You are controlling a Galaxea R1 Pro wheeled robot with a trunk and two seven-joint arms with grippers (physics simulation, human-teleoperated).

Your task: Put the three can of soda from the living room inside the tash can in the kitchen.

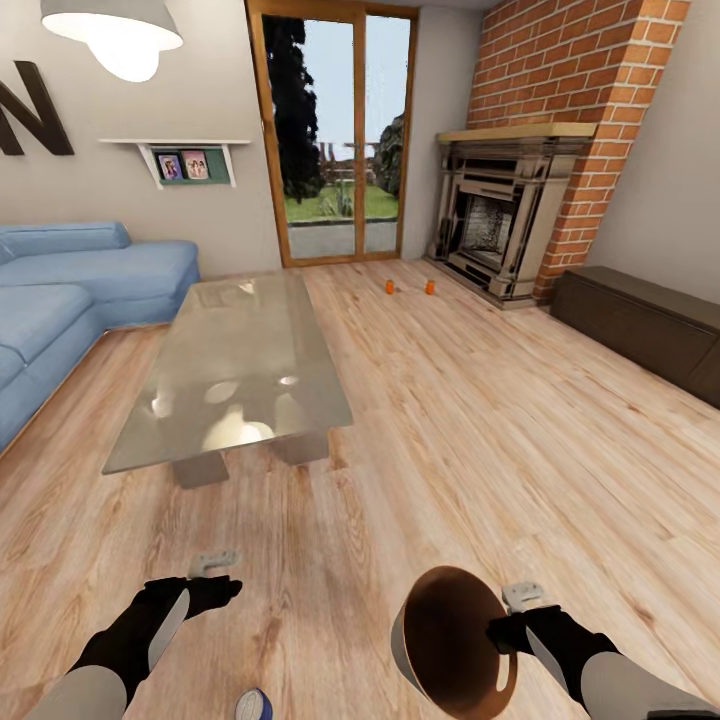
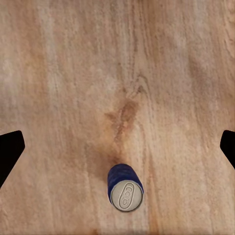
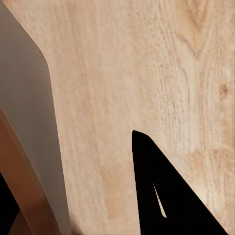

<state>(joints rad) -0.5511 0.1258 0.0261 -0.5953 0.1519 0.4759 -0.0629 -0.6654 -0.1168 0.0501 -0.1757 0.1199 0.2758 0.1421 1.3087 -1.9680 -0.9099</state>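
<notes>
I am in the living room; the kitchen is out of view. Two orange cans of soda [image 1: 388, 287] [image 1: 430, 287] stand far ahead on the wood floor before the brick fireplace [image 1: 505, 235]. My right gripper [image 1: 505, 622] [image 3: 73, 205] is shut on the rim of the tash can [image 1: 450, 640] [image 3: 29, 117]. The bin is tilted, with its brown inside facing the camera. My left gripper [image 1: 214, 566] [image 2: 117, 147] hangs open over bare floor with nothing between its fingers.
A dark blue can [image 2: 125, 187] [image 1: 253, 705] with a grey top stands on the floor under my left gripper. A glass coffee table [image 1: 235, 365] is ahead left, a blue sofa [image 1: 70, 290] beyond it, and a dark low bench [image 1: 640, 320] at right.
</notes>
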